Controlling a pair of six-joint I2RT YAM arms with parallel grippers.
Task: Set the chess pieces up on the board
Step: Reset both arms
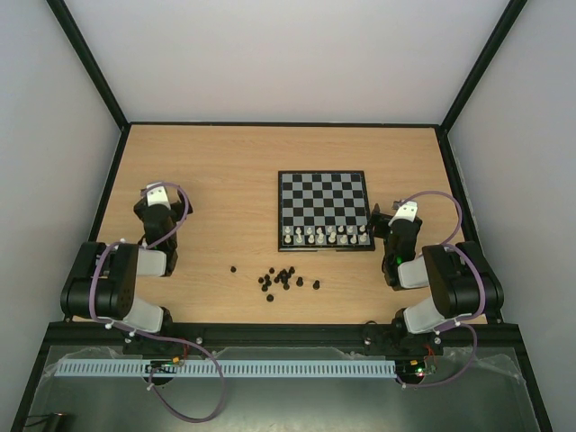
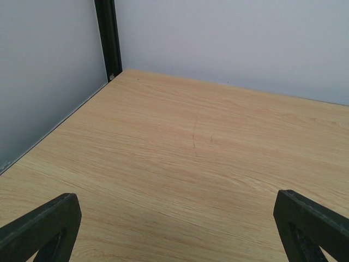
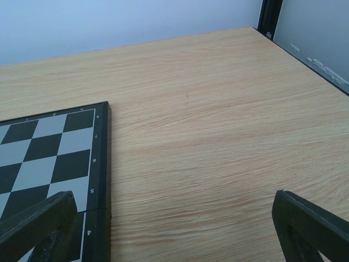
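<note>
The black and grey-white board (image 1: 322,193) lies at the middle of the table. Several tiny white chess pieces (image 1: 324,237) stand in the two rows along its near edge. My right gripper (image 1: 385,219) hovers just off the board's near right corner. In the right wrist view it (image 3: 173,202) is open over bare wood, with the board's right border (image 3: 101,164) beside its left finger (image 3: 49,221). My left gripper (image 1: 156,193) sits far to the left of the board. It (image 2: 174,204) is also open, with nothing between its fingers (image 2: 46,224).
A loose cluster of tiny black pieces (image 1: 282,278) lies on the wood in front of the board, one stray (image 1: 233,269) to its left. Black frame posts (image 2: 108,38) and pale walls close in the table on three sides.
</note>
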